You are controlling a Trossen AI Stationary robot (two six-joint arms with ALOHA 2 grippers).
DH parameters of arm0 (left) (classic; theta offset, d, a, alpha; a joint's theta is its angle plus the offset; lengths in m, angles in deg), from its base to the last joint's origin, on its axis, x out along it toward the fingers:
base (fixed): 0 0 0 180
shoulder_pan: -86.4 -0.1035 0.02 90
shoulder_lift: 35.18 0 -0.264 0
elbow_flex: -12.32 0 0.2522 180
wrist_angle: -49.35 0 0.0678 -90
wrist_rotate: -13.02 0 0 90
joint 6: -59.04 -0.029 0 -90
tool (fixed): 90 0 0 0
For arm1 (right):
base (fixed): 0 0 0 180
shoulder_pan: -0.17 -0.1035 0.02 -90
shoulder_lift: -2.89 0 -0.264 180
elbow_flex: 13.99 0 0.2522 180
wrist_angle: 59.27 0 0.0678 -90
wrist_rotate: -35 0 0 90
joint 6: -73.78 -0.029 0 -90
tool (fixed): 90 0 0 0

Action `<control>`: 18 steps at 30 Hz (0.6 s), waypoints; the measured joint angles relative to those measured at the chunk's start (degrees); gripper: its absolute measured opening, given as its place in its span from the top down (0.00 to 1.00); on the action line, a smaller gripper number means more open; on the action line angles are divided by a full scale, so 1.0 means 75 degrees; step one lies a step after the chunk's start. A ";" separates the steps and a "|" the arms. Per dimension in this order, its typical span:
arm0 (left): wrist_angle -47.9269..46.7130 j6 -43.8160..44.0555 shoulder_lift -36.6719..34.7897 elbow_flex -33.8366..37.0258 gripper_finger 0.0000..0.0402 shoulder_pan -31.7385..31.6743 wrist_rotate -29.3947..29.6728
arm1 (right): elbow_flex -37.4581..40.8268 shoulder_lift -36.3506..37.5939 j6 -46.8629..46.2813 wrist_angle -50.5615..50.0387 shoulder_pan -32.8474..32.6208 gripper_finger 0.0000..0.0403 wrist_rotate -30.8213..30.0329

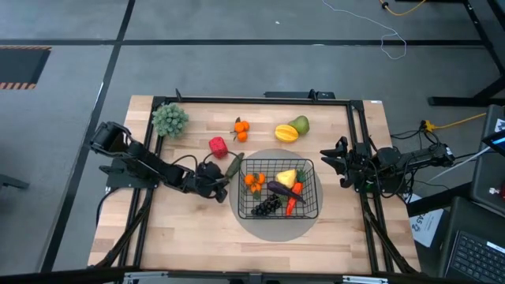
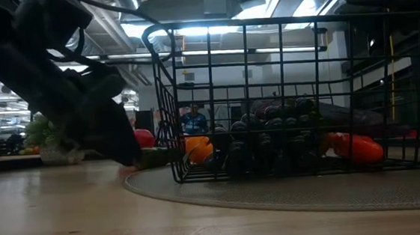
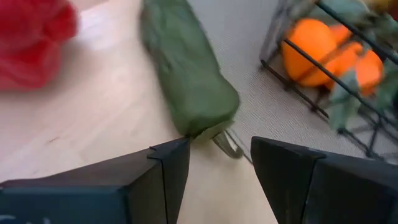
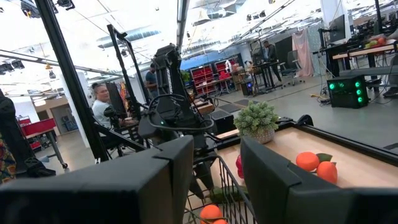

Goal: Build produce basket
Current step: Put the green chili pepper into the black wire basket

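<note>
The black wire basket point(image 1: 281, 189) stands on a grey round disc point(image 1: 276, 229). It holds an orange cluster point(image 1: 253, 181), a yellow fruit point(image 1: 286, 177), the eggplant point(image 1: 279, 188), the carrot point(image 1: 293, 203) and the grapes point(image 1: 266, 207). The green cucumber point(image 3: 185, 68) lies flat on the table just left of the basket, its stem end point(image 3: 226, 143) at the disc's rim. My left gripper point(image 3: 219, 167) is open, low over the table right before that stem end. My right gripper point(image 4: 214, 180) is open and raised at the table's right edge point(image 1: 335, 158). My left gripper comes at the cucumber's stem end point(image 3: 205, 127) slanting down from the table's left and near side, along the cucumber. One fingertip point(image 3: 177, 152) stands right beside that end. I cannot tell whether it touches it. The cucumber lies flat on the table.
A red pepper point(image 1: 218, 146) lies close to the cucumber's far end. Farther back lie an orange cluster point(image 1: 241, 126), a yellow fruit point(image 1: 286, 132) and a green fruit point(image 1: 301, 124). A small potted plant point(image 1: 170, 120) stands at the far left corner. People show in the room beyond.
</note>
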 joint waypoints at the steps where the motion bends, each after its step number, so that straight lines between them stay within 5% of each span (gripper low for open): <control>1: -0.0030 0.0147 0.0002 0.0000 0.60 -0.0016 0.0088 | 0.0000 0.0000 0.0000 0.0000 0.0000 0.67 0.0000; 18: -0.0345 0.0409 0.0000 0.0000 0.60 -0.0132 -0.0030 | 0.0000 0.0000 0.0000 0.0003 -0.0001 0.67 -0.0003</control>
